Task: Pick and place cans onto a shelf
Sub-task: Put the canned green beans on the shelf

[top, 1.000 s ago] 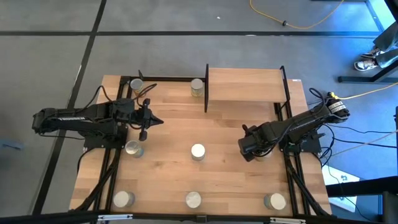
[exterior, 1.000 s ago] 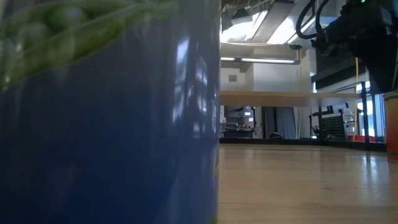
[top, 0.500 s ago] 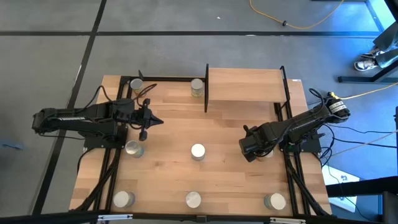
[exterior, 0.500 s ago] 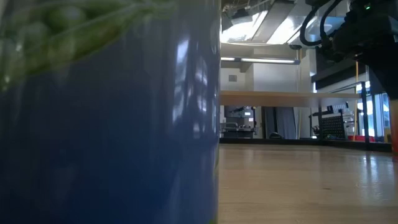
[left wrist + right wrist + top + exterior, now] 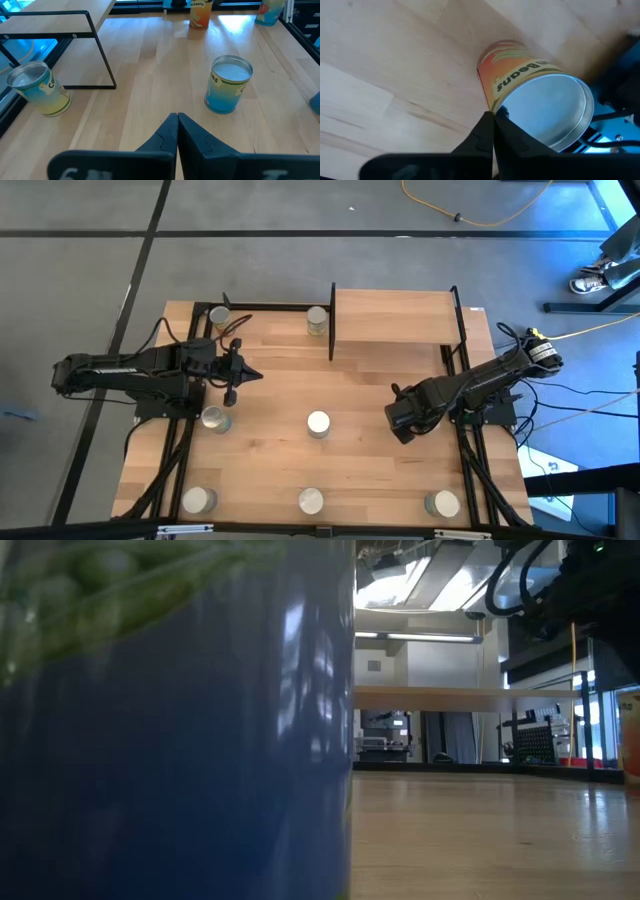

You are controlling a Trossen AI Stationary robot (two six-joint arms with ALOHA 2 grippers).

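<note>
**Shelf bare, no can lifted yet**

Surface [image 5: 370, 440]: large light-wood top, both arms over it. Clock directions below taken on the high view, 12 at the far edge.

Shelf [image 5: 395, 316]: raised board on black posts at about 1 o'clock. Its top shows no cans, so nothing is placed yet; judged at the very start.

Left gripper [image 5: 254, 374]: at about 9 o'clock, pointing toward centre, waiting. Left wrist view shows its fingers pressed together with nothing between them.

Right gripper [image 5: 399, 425]: at about 4 o'clock. Right wrist view shows its fingers [image 5: 485, 131] clenched tip to tip, empty, touching or just beside the wall of an orange bean can [image 5: 535, 97]. Can looks tilted there, though the camera angle may account for it; cannot tell.

Cans counted in the high view: seven plain.
- far left corner can [image 5: 219, 316]
- can beside the shelf [image 5: 317, 320]
- can by the left arm [image 5: 214, 418]
- centre can [image 5: 318, 422]
- three along the near edge [image 5: 312, 501]

The eighth, the orange one, is hidden under the right arm.

Left to do: all cans, judging from the bare shelf
</note>
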